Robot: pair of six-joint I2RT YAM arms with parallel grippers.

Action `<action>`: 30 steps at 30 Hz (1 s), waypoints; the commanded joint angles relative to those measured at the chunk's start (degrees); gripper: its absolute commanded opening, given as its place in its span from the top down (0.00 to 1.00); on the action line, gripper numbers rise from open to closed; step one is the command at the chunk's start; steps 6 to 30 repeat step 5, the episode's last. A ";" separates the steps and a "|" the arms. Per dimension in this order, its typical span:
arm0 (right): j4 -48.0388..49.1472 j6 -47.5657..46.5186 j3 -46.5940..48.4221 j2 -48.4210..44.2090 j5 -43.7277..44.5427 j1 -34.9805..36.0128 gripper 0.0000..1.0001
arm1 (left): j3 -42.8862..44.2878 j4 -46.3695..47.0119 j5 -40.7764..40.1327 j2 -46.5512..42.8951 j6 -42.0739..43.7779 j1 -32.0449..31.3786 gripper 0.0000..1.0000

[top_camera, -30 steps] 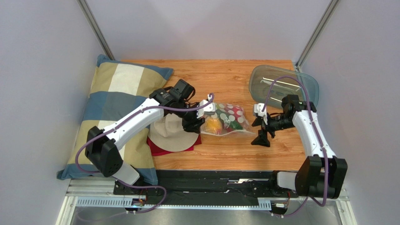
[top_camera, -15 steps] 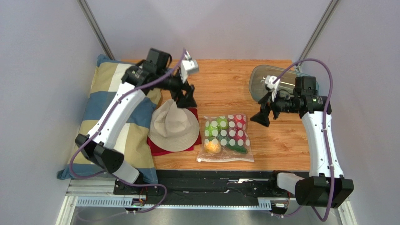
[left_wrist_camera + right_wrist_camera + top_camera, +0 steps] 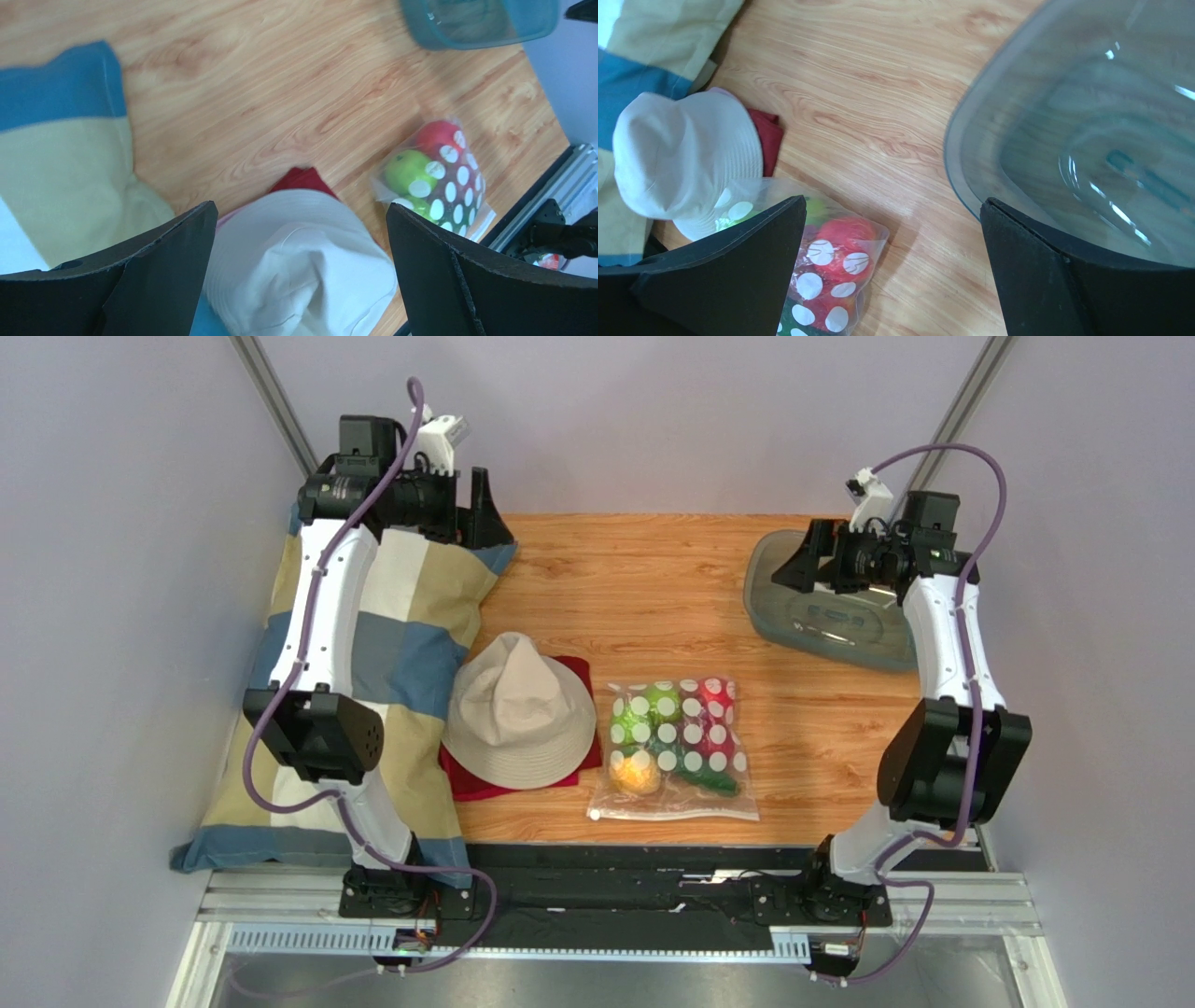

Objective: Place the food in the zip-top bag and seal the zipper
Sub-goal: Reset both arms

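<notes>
Zip-top bag [image 3: 676, 751] flat on the near-centre worktop [image 3: 631, 588], the food [image 3: 659, 711] inside; left gripper [image 3: 484, 510] and right gripper [image 3: 808, 560] at far corners, jaws released, apparently because nothing needs holding.

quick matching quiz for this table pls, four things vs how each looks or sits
Things:
1. zip-top bag
2. hat
3. tray
4. pillow

Looks or sits:
a. grey, see-through
b. white polka dots
c. blue and beige patches
d. sits on a red cloth

Pairs: 1-b, 2-d, 3-a, 4-c
</notes>
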 commanded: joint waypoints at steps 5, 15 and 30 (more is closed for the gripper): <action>2.96 5.75 -1.96 1.58 4.96 -1.63 0.00 | -8.86 0.49 -4.02 -1.81 -3.56 6.35 0.01; 2.96 5.75 -1.96 1.58 4.96 -1.63 0.00 | -8.86 0.49 -4.02 -1.81 -3.56 6.35 0.01; 2.96 5.75 -1.96 1.58 4.96 -1.63 0.00 | -8.86 0.49 -4.02 -1.81 -3.56 6.35 0.01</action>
